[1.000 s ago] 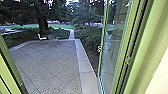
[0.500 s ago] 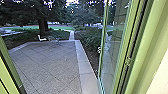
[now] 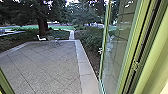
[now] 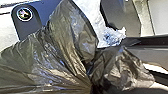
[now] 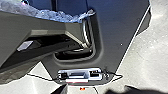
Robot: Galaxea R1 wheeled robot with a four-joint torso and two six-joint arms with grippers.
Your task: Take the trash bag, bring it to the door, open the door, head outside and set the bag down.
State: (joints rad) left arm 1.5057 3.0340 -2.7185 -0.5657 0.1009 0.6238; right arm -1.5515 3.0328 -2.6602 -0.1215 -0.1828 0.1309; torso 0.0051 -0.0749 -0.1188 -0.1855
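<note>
Trash bag (image 4: 60, 50), dark and shiny, lies close up in the left wrist view, its plastic drawn into tight creases that meet at a bunched spot; whether the left end effector is clenched on it or released, I cannot tell. In the head view, from left to right: a piece of green frame (image 3: 5, 83) low at the edge, then the paved yard (image 3: 42, 65), with a thick tree trunk (image 3: 43, 26) beyond it and a white chair (image 3: 41, 38) near the yard's far edge. Next come a small, blurred piece of furniture (image 3: 55, 41), a pale stone border (image 3: 83, 60) and green shrubs (image 3: 91, 37). The glass door (image 3: 113, 57) stands open right of these, beside the green door frame (image 3: 146, 62). As for the right end effector, I cannot tell whether it is clenched or released.
</note>
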